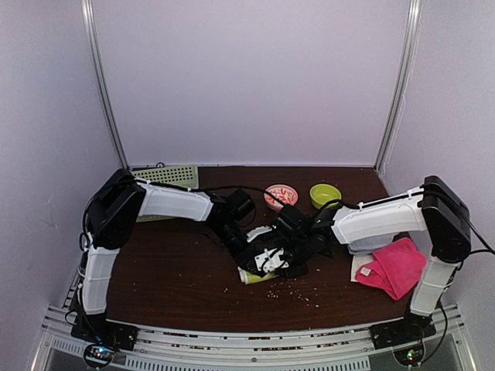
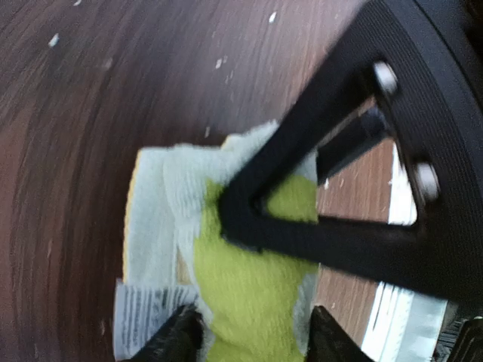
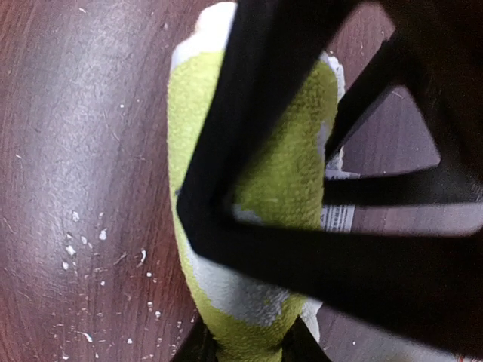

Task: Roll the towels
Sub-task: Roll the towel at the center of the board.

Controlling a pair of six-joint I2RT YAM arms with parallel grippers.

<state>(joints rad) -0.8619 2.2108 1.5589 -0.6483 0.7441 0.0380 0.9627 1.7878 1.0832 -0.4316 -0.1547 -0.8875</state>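
The yellow towel (image 1: 254,276) with a pale pattern lies as a partly rolled bundle at the table's middle front. In the left wrist view the yellow towel (image 2: 249,302) sits between my left gripper's (image 2: 253,341) fingers, its printed label (image 2: 143,317) sticking out on the left. In the right wrist view it is a tight roll (image 3: 249,188), and my right gripper (image 3: 249,348) pinches its near end. Both grippers (image 1: 251,261) (image 1: 285,264) meet over it, each one's black frame crossing the other's view. The pink towel (image 1: 394,267) lies crumpled at the right. A pale towel (image 1: 367,247) shows partly under the right arm.
A green plastic basket (image 1: 166,176) stands at the back left. A pink bowl (image 1: 280,195) and a green bowl (image 1: 325,193) stand at the back middle. White crumbs (image 1: 294,294) are scattered in front of the roll. A white tag (image 1: 361,270) lies on the pink towel.
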